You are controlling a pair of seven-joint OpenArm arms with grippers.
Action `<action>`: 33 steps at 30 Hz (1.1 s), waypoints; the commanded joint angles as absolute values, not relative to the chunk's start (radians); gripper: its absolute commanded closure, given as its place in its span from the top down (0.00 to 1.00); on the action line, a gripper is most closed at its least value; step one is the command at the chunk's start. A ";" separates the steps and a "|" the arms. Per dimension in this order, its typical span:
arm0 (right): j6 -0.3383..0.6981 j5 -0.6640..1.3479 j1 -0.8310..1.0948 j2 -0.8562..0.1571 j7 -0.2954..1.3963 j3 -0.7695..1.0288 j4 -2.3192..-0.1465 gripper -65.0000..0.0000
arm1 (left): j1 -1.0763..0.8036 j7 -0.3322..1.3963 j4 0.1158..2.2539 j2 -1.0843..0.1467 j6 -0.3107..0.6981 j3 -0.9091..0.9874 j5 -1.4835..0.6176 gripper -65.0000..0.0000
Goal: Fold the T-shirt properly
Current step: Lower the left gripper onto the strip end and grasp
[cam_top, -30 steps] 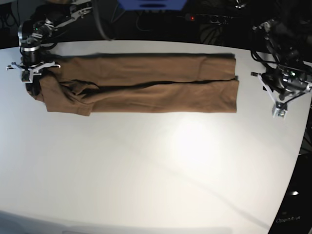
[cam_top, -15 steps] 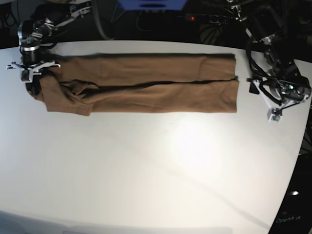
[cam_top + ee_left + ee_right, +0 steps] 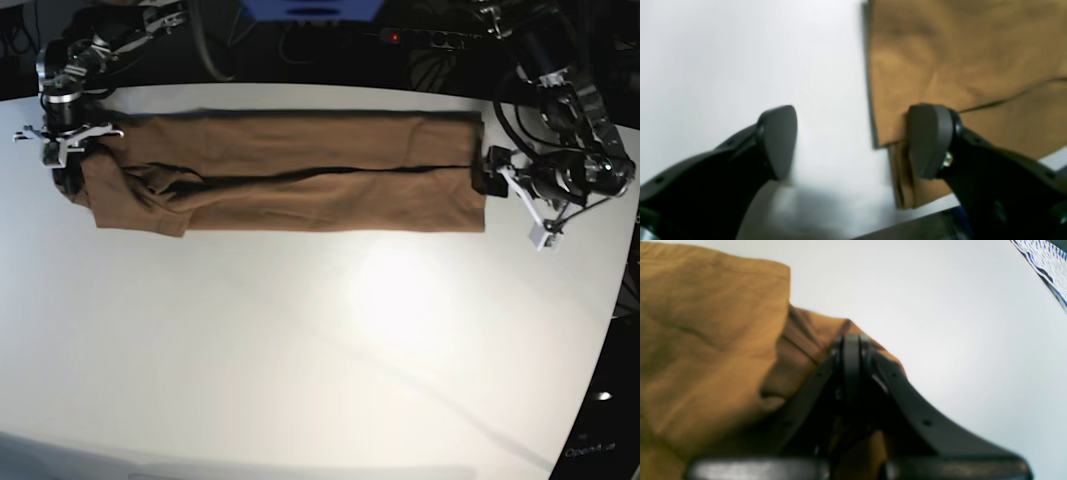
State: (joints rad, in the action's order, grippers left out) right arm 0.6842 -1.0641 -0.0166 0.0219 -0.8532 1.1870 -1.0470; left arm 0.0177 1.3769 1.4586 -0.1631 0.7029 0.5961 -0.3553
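A soft brown T-shirt (image 3: 290, 172), folded into a long creased band, lies along the far side of the smooth white bench (image 3: 320, 350). At its rumpled end the right pincer (image 3: 850, 346) is clamped on bunched cloth, its tips half buried. At the squared end the left pincer (image 3: 853, 140) gapes wide, one rounded black pad (image 3: 928, 140) over the blurred hem corner.

I'm seeing the T-shirt (image 3: 290, 172) plain tan-brown all over, no print, with a darker shadow line running along its fold. The desk (image 3: 320, 340) under it reads flat white, with a brighter glare patch. On my left hand (image 3: 853, 140) the fingertips (image 3: 928, 140) are matte black; the right hand (image 3: 851, 350) is black too. Far corner of the right wrist view, there's a blue-and-white patterned strip (image 3: 1045, 260).
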 commanded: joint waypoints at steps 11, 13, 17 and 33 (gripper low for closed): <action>0.698 -1.136 0.001 0.027 -0.762 1.190 -1.038 0.01 | 0.028 1.396 1.274 -0.200 0.698 0.598 -0.446 0.78; 0.698 -1.136 0.001 0.027 -0.762 1.190 -1.038 0.01 | 0.027 1.396 1.273 -0.200 0.698 0.598 -0.444 0.78; 0.698 -1.136 0.001 0.027 -0.762 1.190 -1.038 0.01 | 0.019 1.396 1.273 -0.202 0.698 0.591 -0.440 0.78; 0.698 -1.136 0.001 0.028 -0.762 1.190 -1.038 0.01 | -0.042 1.396 1.282 -0.200 0.698 0.475 -0.449 0.78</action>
State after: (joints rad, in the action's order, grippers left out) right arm 0.6838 -1.0641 -0.0162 0.0223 -0.8505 1.1870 -1.0470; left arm -0.0006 1.2476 1.3052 -0.2165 0.7258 0.4923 -0.5751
